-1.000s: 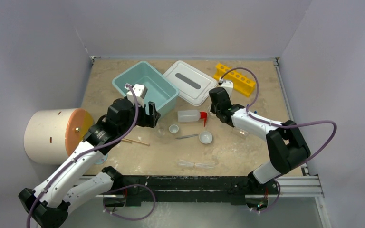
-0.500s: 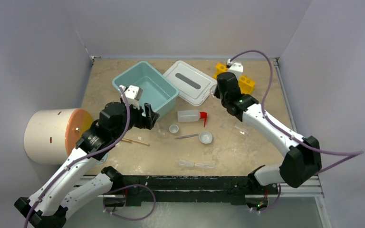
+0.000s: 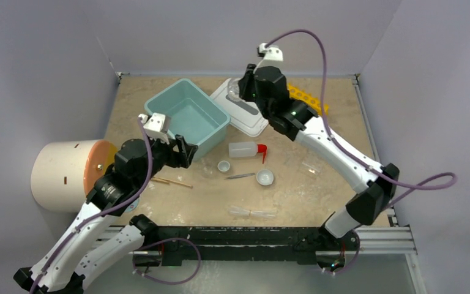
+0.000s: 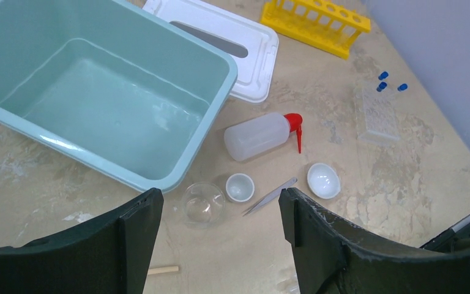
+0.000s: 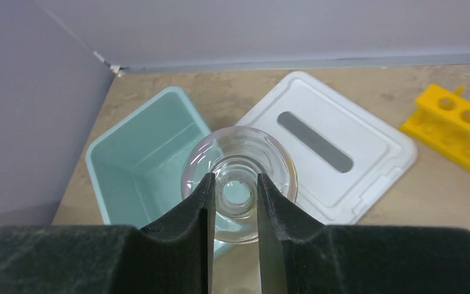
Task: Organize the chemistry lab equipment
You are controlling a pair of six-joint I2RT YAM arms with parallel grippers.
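My right gripper is shut on the neck of a clear glass flask, held in the air over the teal tub's far right corner and the white lid. My left gripper hangs open and empty above a small clear beaker, a tiny white bowl and metal tweezers. The squeeze bottle with red nozzle lies just right of the tub. A second white bowl, wooden sticks and clear tubes lie on the table.
A yellow tube rack stands at the back right. A clear plate with blue-capped tubes lies at the right. The big cream cylinder with orange face sits at the left edge. Grey walls close in the table.
The right arm has lifted and swung left from beside the squeeze bottle to above the lid and tub, carrying the flask. The left arm has risen a little.
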